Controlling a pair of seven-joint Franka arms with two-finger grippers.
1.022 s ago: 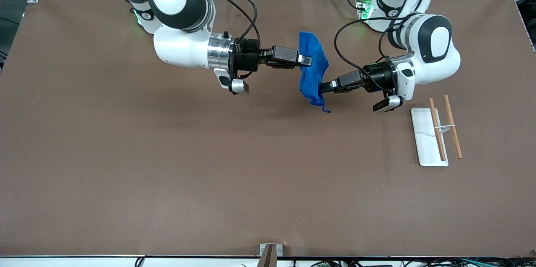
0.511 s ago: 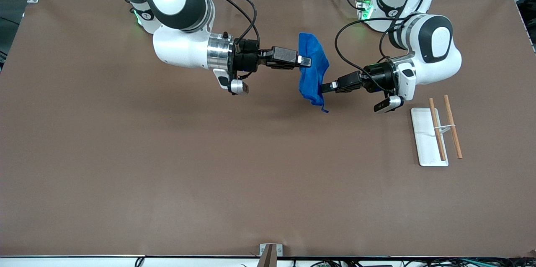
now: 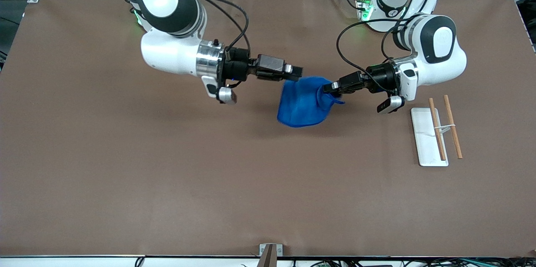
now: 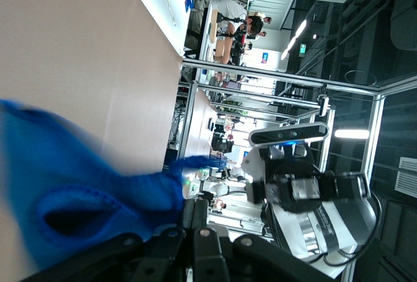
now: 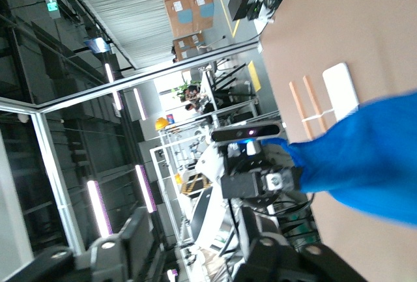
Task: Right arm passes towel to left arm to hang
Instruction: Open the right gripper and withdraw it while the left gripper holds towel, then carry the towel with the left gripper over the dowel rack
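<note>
The bright blue towel (image 3: 302,103) hangs bunched from my left gripper (image 3: 330,88), which is shut on its upper corner above the middle of the table. In the left wrist view the shut fingertips (image 4: 201,207) pinch the towel (image 4: 78,178). My right gripper (image 3: 298,73) is open and empty, just beside the towel's top edge, apart from it. In the right wrist view my right gripper (image 5: 193,230) has its jaws wide apart with nothing between them; the towel (image 5: 371,158) and the left gripper (image 5: 273,181) show farther off.
A towel rack with a white base (image 3: 423,143) and two wooden rods (image 3: 453,127) stands toward the left arm's end of the table, nearer the front camera than the left gripper. It also shows in the right wrist view (image 5: 339,83). A bracket (image 3: 270,252) sits at the table's front edge.
My right gripper has let go of the towel and drawn back toward its own end. The towel has dropped and now hangs from the left gripper alone.
</note>
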